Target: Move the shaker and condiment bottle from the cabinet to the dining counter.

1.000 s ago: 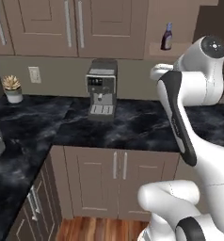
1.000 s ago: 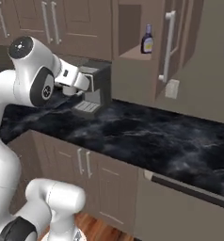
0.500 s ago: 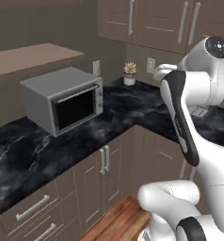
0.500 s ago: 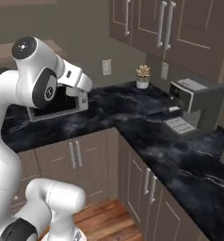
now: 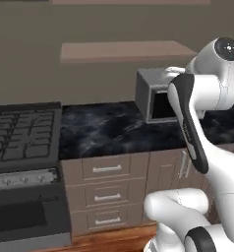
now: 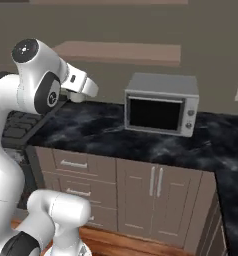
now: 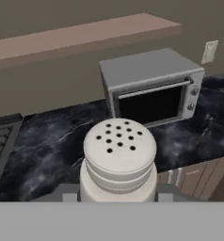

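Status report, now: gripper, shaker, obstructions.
Gripper shut on shaker, carried upright above worktop. Microwave ahead, apart from shaker. Nothing blocking.

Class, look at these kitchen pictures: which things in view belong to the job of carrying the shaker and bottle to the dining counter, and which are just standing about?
Part of the job:
- shaker, held upright in the gripper

Just standing about:
- microwave on the worktop
- stove at the left
- wall shelves
- drawers under the worktop

One shaker, one microwave, one stove, two wall shelves, perhaps three drawers, one wall outlet.
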